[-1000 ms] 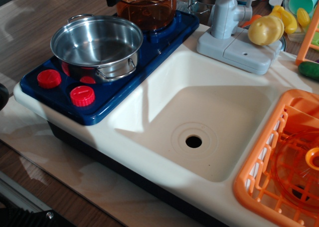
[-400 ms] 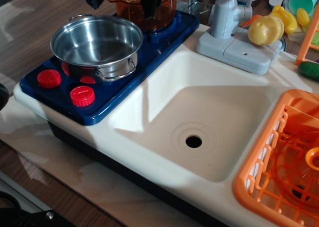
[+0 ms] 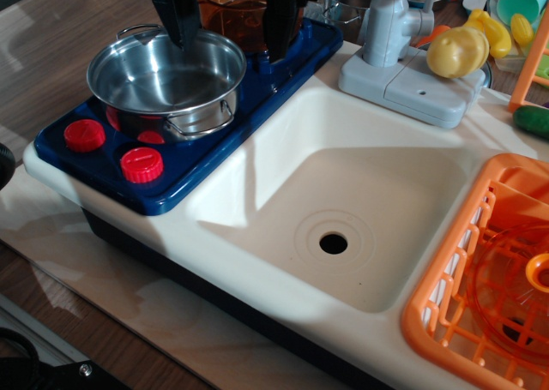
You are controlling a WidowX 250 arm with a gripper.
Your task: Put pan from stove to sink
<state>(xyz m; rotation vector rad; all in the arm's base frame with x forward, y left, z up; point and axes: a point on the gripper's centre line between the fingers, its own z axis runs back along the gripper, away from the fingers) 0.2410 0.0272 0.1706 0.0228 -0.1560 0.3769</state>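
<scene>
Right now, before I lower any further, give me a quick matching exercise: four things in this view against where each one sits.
Things:
1. pan
2. pincer
3. sink
4. dish rack

Places:
A. right edge, beside the basin
B. on the stove, behind the red knobs
C. centre, drain hole bare
D. top of view, fingers spread over the pan's far rim

Pairs: 1-B, 2-D, 3-C, 4-A

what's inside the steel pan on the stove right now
Nothing: the pan shows a bare shiny bottom. The open gripper hangs over its far rim, one finger hiding a bit of that edge.
</scene>
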